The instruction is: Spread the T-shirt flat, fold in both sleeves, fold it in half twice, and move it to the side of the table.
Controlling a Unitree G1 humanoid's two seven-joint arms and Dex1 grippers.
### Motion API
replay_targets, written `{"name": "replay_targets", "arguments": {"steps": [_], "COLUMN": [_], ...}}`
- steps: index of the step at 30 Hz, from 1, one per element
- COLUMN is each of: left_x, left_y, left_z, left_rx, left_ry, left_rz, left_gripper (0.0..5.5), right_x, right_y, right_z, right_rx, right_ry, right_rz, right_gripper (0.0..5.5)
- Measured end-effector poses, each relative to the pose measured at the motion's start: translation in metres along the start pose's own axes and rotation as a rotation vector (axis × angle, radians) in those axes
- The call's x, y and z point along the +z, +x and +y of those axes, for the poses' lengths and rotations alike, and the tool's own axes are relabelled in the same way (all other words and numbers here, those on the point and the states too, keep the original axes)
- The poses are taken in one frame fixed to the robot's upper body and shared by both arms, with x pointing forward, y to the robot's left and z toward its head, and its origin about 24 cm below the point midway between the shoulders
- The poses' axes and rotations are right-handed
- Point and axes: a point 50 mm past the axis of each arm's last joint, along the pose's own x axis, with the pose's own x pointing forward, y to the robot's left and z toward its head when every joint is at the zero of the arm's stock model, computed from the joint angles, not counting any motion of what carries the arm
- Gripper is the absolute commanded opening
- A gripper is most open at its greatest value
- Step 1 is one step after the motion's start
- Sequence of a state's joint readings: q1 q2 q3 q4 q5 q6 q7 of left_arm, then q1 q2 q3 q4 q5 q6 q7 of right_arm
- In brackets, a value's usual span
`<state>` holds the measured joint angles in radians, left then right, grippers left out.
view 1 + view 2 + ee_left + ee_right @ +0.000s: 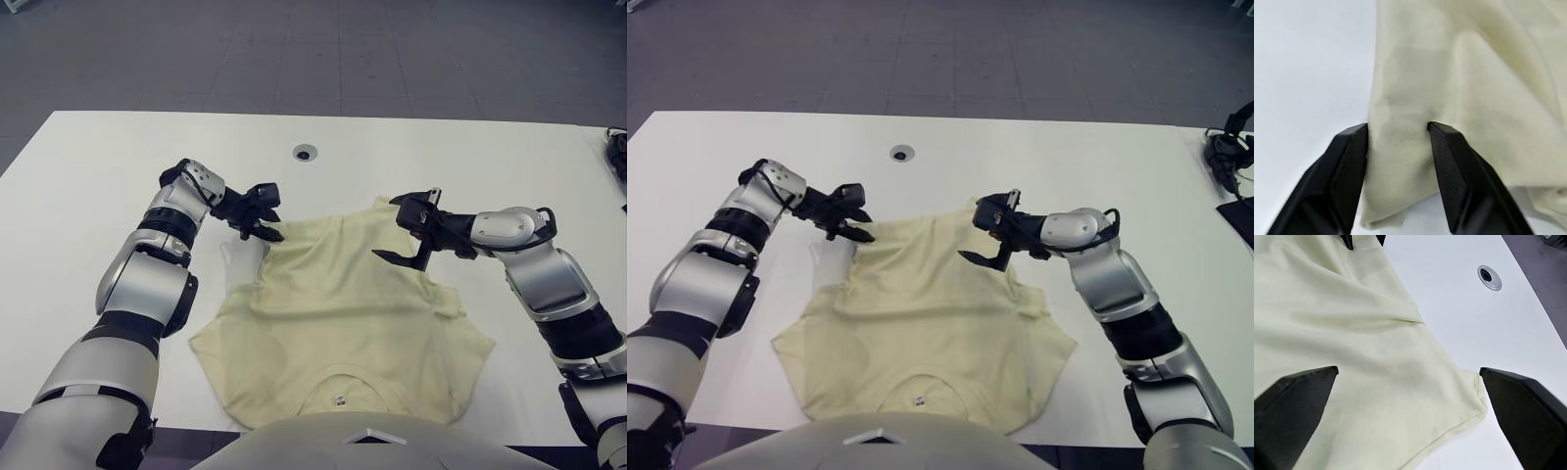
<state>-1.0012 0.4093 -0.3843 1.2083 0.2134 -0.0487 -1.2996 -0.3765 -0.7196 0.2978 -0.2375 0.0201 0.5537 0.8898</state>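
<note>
A pale yellow T-shirt lies on the white table, with its collar and label at the near edge and its hem at the far end. Both sleeves lie spread out to the sides. The hem end is drawn in and wrinkled. My left gripper is at the far left hem corner, open, and its fingers straddle a fold of the fabric. My right gripper hovers wide open over the far right hem corner, and there is cloth under its spread fingers.
A round cable grommet sits in the table beyond the shirt. Dark cables and gear lie at the table's far right edge. Bare tabletop extends to the left, right and far side of the shirt.
</note>
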Motion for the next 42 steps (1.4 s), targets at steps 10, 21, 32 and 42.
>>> {"name": "replay_targets", "arguments": {"steps": [10, 21, 32, 42], "left_x": [0.003, 0.016, 0.019, 0.018], "left_y": [-0.001, -0.001, 0.011, 0.018], "left_z": [0.012, 0.006, -0.082, -0.116], "left_rx": [0.237, 0.421, 0.358, 0.343], "left_ry": [0.091, 0.651, 1.317, 1.374], "left_rz": [0.039, 0.131, 0.275, 0.312], "left_gripper": [0.06, 0.03, 0.03, 1.21], "right_x": [0.000, -0.004, -0.011, -0.009], "right_y": [0.000, -0.001, -0.005, -0.012], "right_z": [0.000, 0.008, 0.019, 0.019], "right_rx": [-0.003, -0.011, 0.001, -0.013], "right_ry": [-0.003, 0.011, 0.043, 0.037], "right_rz": [0.000, 0.004, 0.021, 0.031], "right_gripper": [5.40, 5.40, 5.40, 5.40]}}
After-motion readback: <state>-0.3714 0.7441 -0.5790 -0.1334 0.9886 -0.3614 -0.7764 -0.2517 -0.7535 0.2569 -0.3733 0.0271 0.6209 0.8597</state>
